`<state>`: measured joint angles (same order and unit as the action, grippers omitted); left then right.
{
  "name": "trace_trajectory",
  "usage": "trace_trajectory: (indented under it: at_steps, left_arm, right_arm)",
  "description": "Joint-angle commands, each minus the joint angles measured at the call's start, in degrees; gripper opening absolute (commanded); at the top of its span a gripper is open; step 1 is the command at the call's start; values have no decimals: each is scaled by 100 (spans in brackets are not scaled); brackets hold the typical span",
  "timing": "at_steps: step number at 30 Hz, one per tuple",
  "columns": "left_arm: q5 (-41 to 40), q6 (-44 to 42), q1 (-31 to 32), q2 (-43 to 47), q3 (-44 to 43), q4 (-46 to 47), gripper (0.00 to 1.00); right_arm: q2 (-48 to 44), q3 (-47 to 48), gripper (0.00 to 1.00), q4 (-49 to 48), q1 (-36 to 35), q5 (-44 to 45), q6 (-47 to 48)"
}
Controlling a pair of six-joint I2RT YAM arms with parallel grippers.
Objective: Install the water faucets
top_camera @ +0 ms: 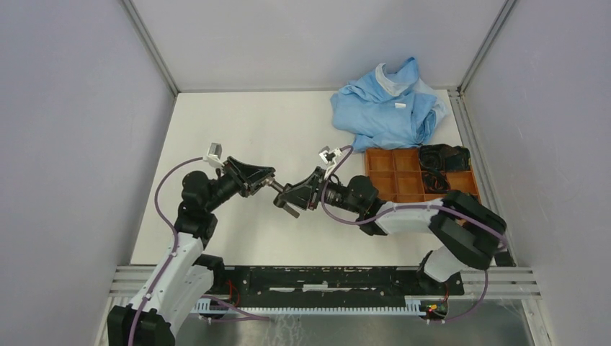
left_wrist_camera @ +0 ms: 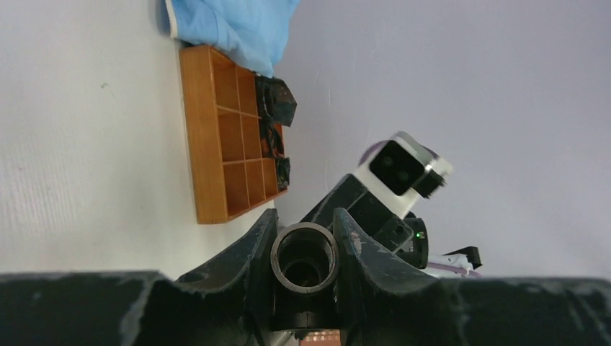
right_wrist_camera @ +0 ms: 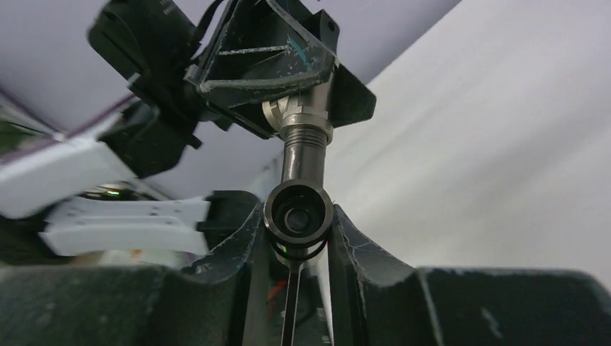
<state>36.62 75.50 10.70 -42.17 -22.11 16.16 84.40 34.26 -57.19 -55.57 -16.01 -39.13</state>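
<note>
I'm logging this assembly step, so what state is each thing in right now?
Left gripper: shut on left fitting, off the table.
Right gripper: shut on right fitting.
Left fitting: threaded end towards right fitting, apparently touching it.
Right fitting: clamped, open end facing the wrist camera.
Tray: flat, black parts in its right compartments.
Blue cloth: crumpled at tray's far edge.

Pale grey walls (top_camera: 72, 108) enclose a white tabletop (top_camera: 238, 130).
</note>
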Motion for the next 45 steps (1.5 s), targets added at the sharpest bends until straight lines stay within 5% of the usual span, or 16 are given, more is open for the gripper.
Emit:
trace_trajectory:
  at_steps: [1,3,6,12,16,25,29,32,37,45]
  left_arm:
    - [593,-248,198,114,-98,-59,2]
    - [592,-296,196,129,-141,-117,2]
    - [556,-302,200,159,-153,-157,2]
    - [498,-330,196,157,-174,-261,2]
    - [486,-367,188,67,-254,-350,2]
    - [368,-387,187,-167,-473,-544,2]
    - [243,-357,178,-188,-511,-688,2]
    - [167,-367,179,-174,-498,-694,2]
    - [107,-362,180,-141,-446,-724,2]
    - [72,-424,179,-38,-485,-812,2]
  right_arm:
    - [1151,378,0,-4288,110,-1588,-4427]
    - [1701,544,0,-5406,125,-1514,-5415]
    - [1718,446,7,-5007,130,-1588,-5199]
    - [225,-251,75,-1685,207,-1247,-2604]
    - [-796,-78,95,1452,241,-654,-713]
    - [-2493,143,98,4630,40,1513,2277]
    - [-2926,237,98,5108,-955,3370,3998]
    - [-3093,137,97,4876,-1523,3704,4761]
    - [-3031,213,97,4228,-1607,2980,4368]
    - [-1880,612,98,3354,-1572,2435,2378]
